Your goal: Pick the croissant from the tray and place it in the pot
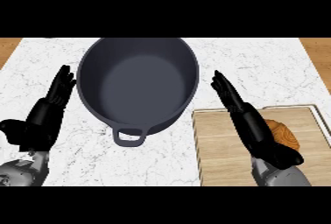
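Observation:
A brown croissant lies on the wooden tray at the lower right, partly hidden behind my right forearm. My right hand stands open, fingers straight and pointing away from me, over the counter right of the pot, with only the forearm over the tray. The dark grey pot sits empty in the middle of the counter, its handle toward me. My left hand is open too, fingers straight, beside the pot's left wall.
The white marble counter spreads around the pot and the tray. Wooden floor shows at the top left and top right corners.

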{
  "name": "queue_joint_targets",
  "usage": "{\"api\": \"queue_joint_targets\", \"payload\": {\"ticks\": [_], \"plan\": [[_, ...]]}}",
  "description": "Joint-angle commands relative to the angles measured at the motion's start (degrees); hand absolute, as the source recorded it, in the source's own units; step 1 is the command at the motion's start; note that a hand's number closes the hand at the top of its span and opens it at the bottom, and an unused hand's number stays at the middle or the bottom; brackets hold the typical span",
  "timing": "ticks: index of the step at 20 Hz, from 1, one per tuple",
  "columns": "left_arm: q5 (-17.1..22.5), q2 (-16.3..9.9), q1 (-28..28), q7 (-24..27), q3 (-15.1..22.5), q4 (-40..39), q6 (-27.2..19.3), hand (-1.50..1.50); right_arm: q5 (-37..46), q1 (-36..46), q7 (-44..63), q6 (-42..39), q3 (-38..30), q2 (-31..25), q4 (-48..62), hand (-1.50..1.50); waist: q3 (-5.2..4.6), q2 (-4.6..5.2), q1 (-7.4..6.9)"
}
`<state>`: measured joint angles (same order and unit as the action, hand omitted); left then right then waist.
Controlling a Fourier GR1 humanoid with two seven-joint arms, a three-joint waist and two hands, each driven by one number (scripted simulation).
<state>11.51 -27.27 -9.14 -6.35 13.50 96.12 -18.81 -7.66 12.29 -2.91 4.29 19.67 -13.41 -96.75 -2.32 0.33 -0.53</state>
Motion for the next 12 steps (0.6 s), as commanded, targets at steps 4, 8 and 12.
{"api": "queue_joint_targets", "payload": {"ticks": [4,8,12], "plan": [[-1.3,-4.2,7.6,1.1,-4.4,-5.7,-0.7,0.0,-0.4,-8.8,6.6,-0.3,-13.3,-15.1,4.1,1.5,2.21,-0.21,2.15],[-1.3,-5.0,10.2,-1.5,-4.7,-7.1,-1.4,0.0,19.3,-8.8,0.7,7.6,-19.7,-30.7,7.8,-1.5,1.84,-0.94,4.32],[-0.2,-5.1,11.8,-1.5,-5.9,-7.0,-0.7,0.0,20.7,-19.2,-18.4,14.7,-24.2,-28.3,7.4,-1.5,2.54,-0.87,3.73]]}}
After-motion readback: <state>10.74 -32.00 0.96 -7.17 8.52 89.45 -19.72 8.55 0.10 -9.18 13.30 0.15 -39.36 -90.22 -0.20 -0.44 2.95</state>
